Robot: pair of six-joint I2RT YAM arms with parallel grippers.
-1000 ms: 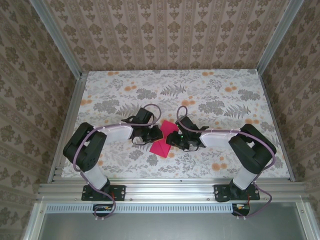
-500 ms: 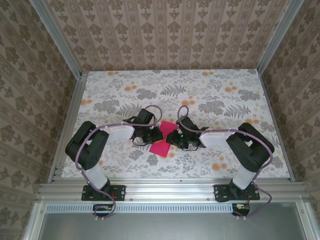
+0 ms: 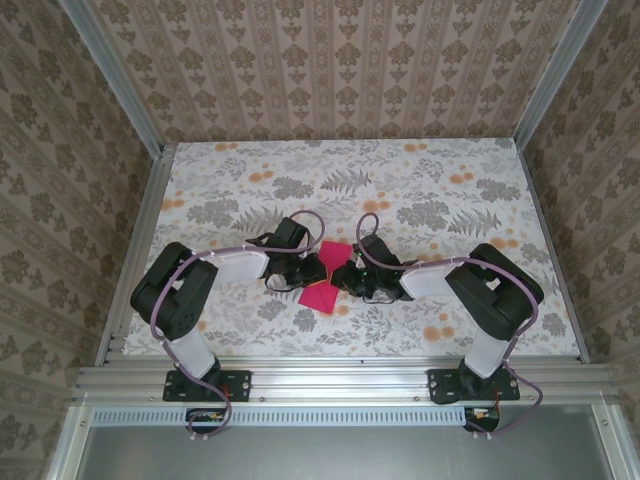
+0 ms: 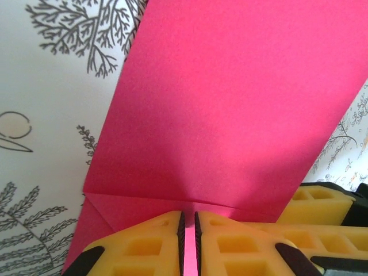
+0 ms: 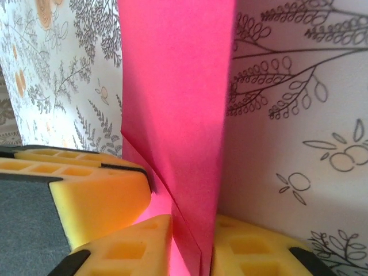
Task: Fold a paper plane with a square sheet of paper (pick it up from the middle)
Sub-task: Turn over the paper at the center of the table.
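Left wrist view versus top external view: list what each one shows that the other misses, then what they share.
Left wrist: up close, a crease and a small folded corner flap beside the left gripper, whose yellow fingers stand slightly apart over the pink paper.
Top external: both whole arms, the right gripper facing the left one across the paper, and the patterned walls.
Shared: the pink paper over the floral tablecloth, beneath the left gripper.

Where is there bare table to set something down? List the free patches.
Free: the far half of the table, from the grippers to the back wall, plus both outer sides beside the rails. Crowded: the middle, where the left gripper and right gripper stand over the pink paper.
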